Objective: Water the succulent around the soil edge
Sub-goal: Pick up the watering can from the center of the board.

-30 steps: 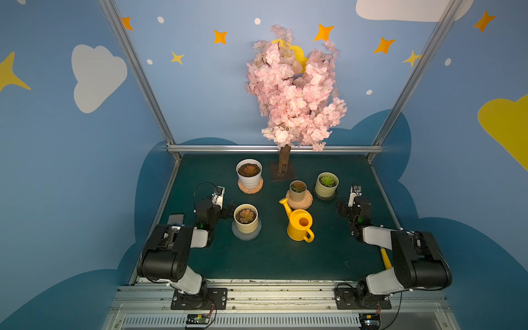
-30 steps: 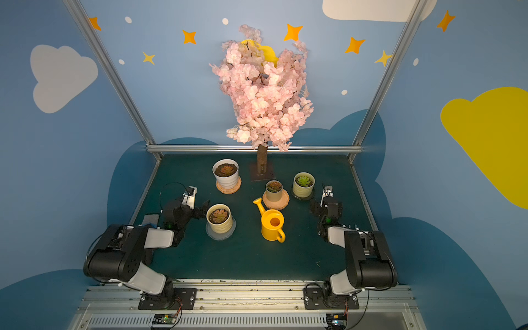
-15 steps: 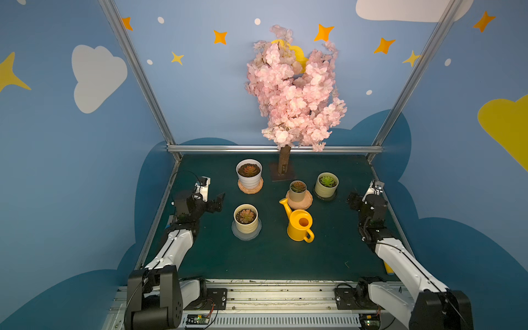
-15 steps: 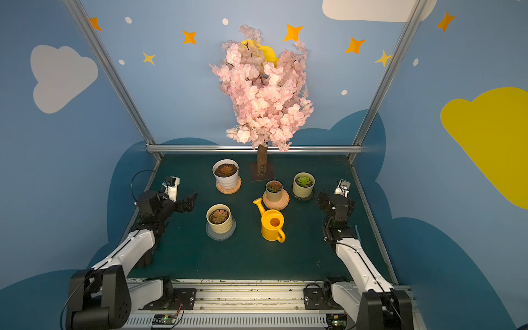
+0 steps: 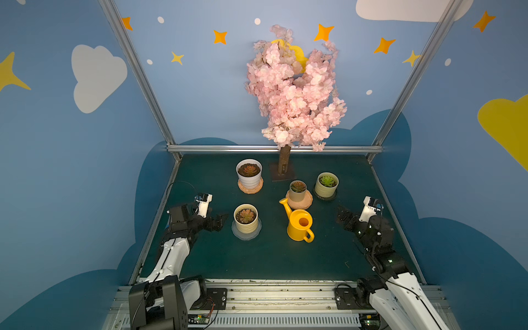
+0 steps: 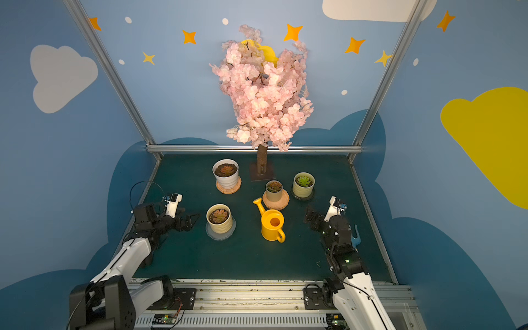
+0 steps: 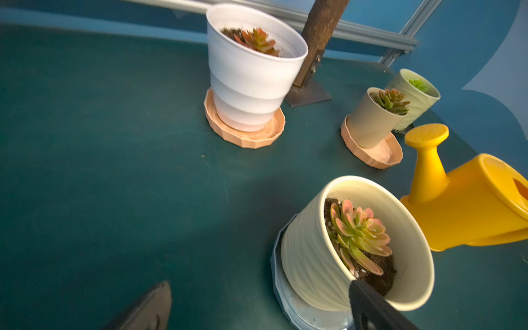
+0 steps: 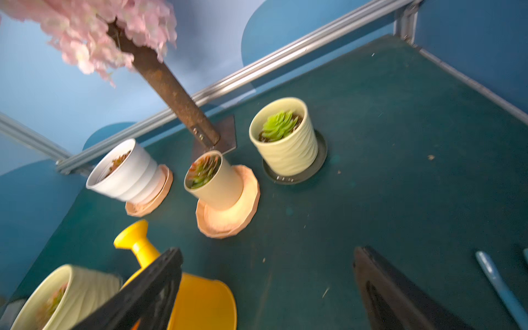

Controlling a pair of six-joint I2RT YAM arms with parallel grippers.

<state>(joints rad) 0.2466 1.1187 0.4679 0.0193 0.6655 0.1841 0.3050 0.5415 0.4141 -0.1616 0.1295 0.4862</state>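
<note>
A yellow watering can (image 5: 298, 225) (image 6: 273, 224) stands upright mid-table, spout toward the back left. Several potted succulents stand around it. The nearest is a pink-green succulent (image 7: 357, 237) in a cream ribbed pot (image 5: 245, 225) on a grey saucer, left of the can. My left gripper (image 5: 221, 221) (image 7: 258, 285) hovers open just left of that pot, holding nothing. My right gripper (image 5: 341, 214) (image 8: 267, 251) hangs open to the right of the can (image 8: 200, 303), empty, with one finger in front of the can in the right wrist view.
A white pot (image 5: 249, 174) sits back left. A small tan pot (image 5: 298, 193) and a pale green pot (image 5: 327, 187) sit behind the can. A pink blossom tree (image 5: 294, 91) rises from a plate at the back. A blue tool (image 8: 497, 283) lies by the right edge.
Both arms have unfolded from a low, tucked pose and now reach forward over the mat, with the grippers turned toward the middle. The can and pots have not moved.
</note>
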